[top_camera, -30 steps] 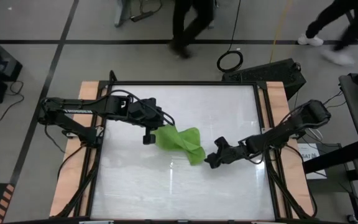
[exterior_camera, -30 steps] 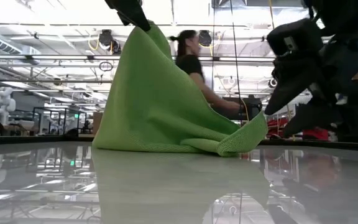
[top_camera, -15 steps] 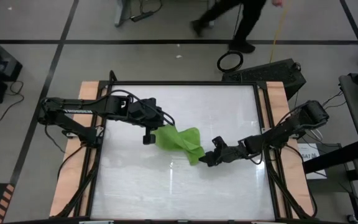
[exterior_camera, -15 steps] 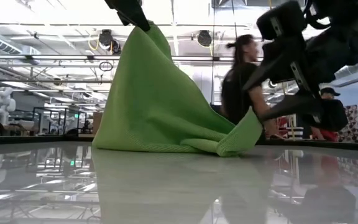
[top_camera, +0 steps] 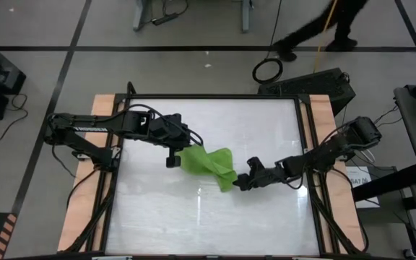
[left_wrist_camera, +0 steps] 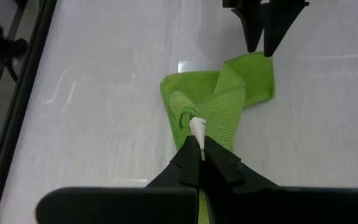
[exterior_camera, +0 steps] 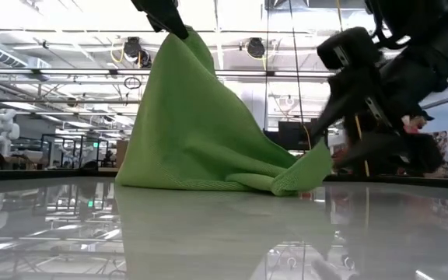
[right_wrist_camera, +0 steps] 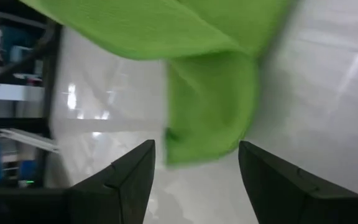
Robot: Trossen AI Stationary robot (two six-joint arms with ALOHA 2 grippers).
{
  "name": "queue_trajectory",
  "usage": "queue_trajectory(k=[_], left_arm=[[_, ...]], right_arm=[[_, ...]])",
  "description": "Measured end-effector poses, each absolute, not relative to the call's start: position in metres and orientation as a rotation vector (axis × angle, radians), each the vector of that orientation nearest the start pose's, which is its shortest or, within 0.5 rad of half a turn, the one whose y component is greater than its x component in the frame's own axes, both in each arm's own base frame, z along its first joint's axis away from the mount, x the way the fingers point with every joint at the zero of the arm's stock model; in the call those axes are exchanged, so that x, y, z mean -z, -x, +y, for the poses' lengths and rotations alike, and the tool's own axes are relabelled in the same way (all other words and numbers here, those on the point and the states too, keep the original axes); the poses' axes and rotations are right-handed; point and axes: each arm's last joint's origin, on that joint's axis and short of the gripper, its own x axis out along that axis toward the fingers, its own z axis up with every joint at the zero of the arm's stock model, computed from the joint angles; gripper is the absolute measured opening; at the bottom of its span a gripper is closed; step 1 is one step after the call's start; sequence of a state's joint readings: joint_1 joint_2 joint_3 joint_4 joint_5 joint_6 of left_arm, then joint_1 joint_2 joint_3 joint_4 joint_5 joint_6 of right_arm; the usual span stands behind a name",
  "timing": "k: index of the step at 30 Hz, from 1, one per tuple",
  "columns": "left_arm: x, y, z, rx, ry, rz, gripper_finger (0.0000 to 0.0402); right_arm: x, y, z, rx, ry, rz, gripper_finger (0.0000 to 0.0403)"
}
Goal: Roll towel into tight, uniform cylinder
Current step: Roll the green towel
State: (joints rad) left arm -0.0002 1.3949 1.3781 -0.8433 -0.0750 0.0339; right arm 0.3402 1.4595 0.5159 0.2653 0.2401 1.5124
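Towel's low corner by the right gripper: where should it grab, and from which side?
Take the folded corner of the towel lying on the table, coming in low from its open side. The right gripper is open just beside it, while the left gripper holds the opposite corner up.

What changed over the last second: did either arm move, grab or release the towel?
The right gripper, fingers open, edged in toward the towel's low corner and now sits right at it, not yet closed on the cloth. The left gripper stayed shut on the towel's raised corner, holding it up off the table. The towel's shape looks unchanged.
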Motion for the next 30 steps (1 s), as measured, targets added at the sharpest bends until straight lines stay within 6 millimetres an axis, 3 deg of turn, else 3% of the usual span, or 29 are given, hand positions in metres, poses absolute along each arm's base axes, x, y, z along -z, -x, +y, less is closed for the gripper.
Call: queue_trajectory(k=[15,30], left_arm=[[-0.347,-0.284,0.002,-0.054,-0.068,0.841,0.0005],[-0.348,-0.285,0.002,-0.057,-0.092,0.835,0.0005]], right_arm=[[-0.136,-0.241,0.075,0.458,-1.253,0.658,0.0219],[-0.134,-0.243,0.075,0.431,-1.229,0.678,0.0139]])
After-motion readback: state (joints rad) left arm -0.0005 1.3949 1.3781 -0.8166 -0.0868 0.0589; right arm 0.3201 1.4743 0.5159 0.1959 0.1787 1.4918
